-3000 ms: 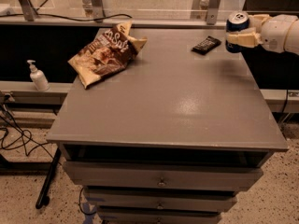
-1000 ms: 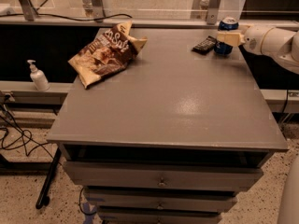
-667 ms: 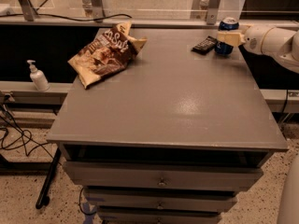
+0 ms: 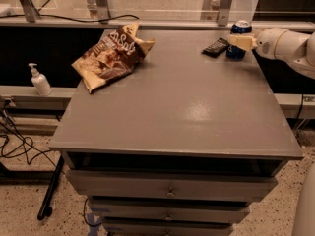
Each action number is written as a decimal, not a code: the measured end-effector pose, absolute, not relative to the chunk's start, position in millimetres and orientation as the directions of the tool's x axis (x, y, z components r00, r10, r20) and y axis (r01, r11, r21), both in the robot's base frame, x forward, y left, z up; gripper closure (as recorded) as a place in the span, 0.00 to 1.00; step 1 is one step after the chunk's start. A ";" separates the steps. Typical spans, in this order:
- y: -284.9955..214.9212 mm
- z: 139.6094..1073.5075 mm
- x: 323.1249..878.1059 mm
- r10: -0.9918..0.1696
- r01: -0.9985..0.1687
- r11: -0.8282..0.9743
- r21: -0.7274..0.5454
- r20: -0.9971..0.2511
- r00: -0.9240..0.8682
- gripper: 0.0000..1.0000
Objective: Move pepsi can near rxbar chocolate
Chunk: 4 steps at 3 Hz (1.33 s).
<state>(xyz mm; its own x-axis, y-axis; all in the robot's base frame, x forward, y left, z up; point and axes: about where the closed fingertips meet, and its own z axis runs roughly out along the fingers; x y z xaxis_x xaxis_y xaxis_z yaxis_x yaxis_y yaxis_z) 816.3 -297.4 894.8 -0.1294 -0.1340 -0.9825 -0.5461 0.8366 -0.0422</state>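
The dark blue pepsi can (image 4: 240,29) stands upright at the far right of the grey table (image 4: 182,107), just right of the rxbar chocolate (image 4: 215,47), a small flat black bar. Can and bar are nearly touching. My gripper (image 4: 240,42) reaches in from the right on its white arm (image 4: 288,45) and is opening around the can, with a pale finger across the can's lower front. The can's base appears to rest on the tabletop.
A large brown and white snack bag (image 4: 112,56) lies at the table's far left. A white pump bottle (image 4: 39,80) stands on a ledge left of the table. Drawers (image 4: 170,191) sit below the tabletop. Cables (image 4: 15,141) trail on the floor at left.
Three seconds ago the can was held in the air further right. It has come down and left to stand beside the bar. Over the last second nothing but my opening gripper has visibly moved.
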 end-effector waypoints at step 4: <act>-320.1 965.8 726.0 -0.261 -0.638 0.744 -0.200 -0.965 -0.001 0.00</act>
<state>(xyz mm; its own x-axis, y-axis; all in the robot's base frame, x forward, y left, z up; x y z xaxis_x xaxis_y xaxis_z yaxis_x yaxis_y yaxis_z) 726.0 -320.1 965.8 -0.0010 -0.2607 -0.9654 -0.6375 0.7439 -0.2003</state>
